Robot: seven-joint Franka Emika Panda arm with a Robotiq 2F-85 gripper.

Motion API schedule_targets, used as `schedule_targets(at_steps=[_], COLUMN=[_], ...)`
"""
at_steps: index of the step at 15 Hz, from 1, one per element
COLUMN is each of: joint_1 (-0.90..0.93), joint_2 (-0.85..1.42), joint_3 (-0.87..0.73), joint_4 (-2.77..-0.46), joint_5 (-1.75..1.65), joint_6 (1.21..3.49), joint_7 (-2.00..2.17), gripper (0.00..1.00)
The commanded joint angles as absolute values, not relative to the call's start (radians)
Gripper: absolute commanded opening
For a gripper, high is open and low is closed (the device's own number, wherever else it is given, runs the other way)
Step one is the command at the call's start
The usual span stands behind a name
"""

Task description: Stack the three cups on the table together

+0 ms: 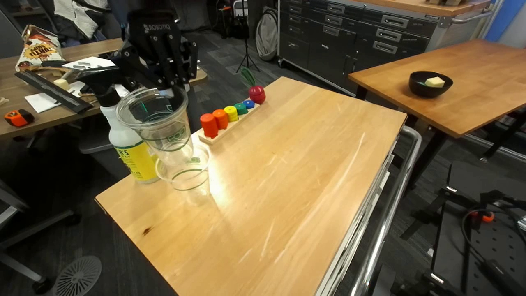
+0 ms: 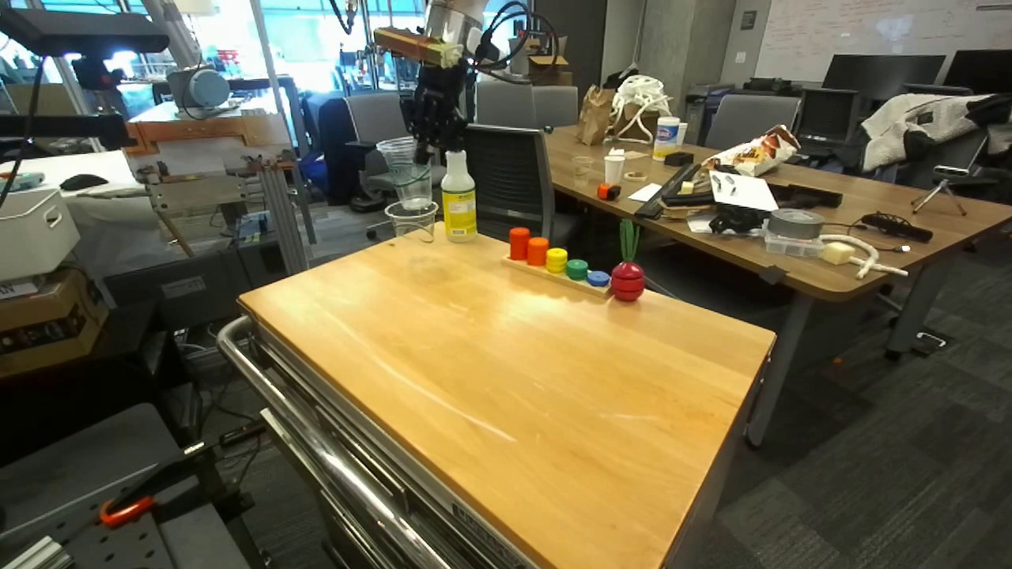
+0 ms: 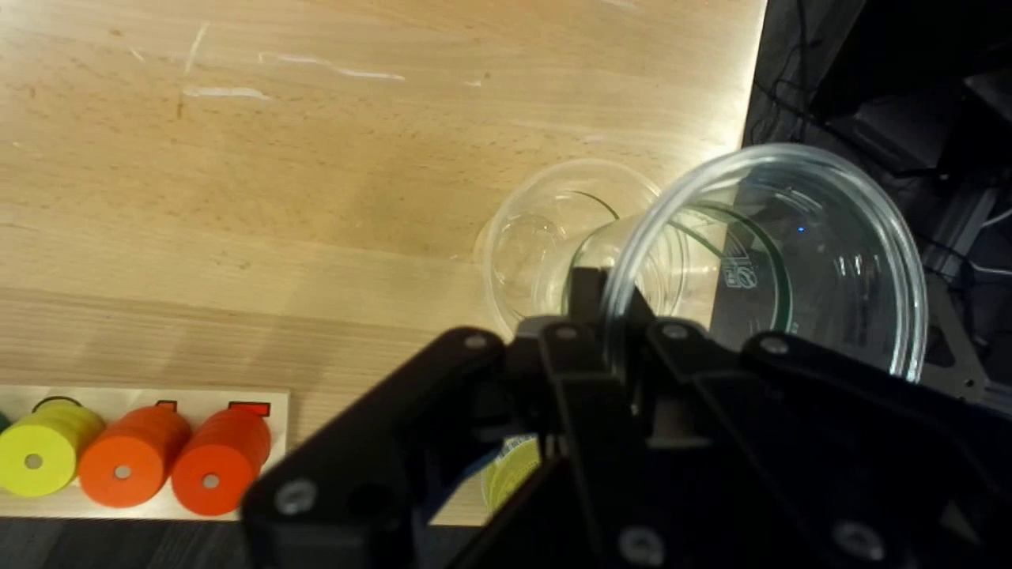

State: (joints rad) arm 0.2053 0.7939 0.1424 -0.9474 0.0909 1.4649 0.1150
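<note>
"What are those jaws doing?"

"They're pinching a clear cup (image 1: 158, 128) by its wall, near the rim. It's hanging below them, over the lower cup (image 2: 413, 226), which is standing on the surface (image 1: 287, 172); whether its base is entering that mouth, I can't tell."

"And the third cup?"

"I'm seeing a doubled-looking rim, so it may be nesting inside the held one. I'm not certain."

"How's it going to handle?"

"I'm expecting something light, thin and springy, a bit slick. Hard squeezing would be buckling that wall, so I'm favouring a gentle hold up by the lip, where it's probably stiffest."

"Which way's it pointing?"

"Its mouth is facing up beside the jaws, its narrower base pointing down. The long axis is running nearly upright, perhaps leaning slightly. The lower cup is standing mouth up too, beneath the jaws."
</note>
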Motion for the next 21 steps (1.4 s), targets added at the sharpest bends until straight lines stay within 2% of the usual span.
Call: schedule_targets(at_steps=[1, 13, 14, 15, 16, 21], joint_1=[0.212, 0.184, 0.181, 0.178, 0.176, 0.175], joint_2=[0.84, 0.914, 0.909, 0.905, 0.902, 0.881], joint_3=[0.136, 0.14, 0.142, 0.143, 0.143, 0.143], joint_4=[-0.869, -0.862, -0.869, -0.873, -0.876, -0.891], joint_5=[0.086, 0.099, 0.098, 0.099, 0.097, 0.093], joint_6=[1.398, 1.458, 1.461, 1.464, 1.468, 1.498], joint_7=[0.135, 0.113, 0.109, 0.109, 0.107, 0.103], gripper=[0.02, 0.03, 0.31, 0.32, 0.38, 0.77])
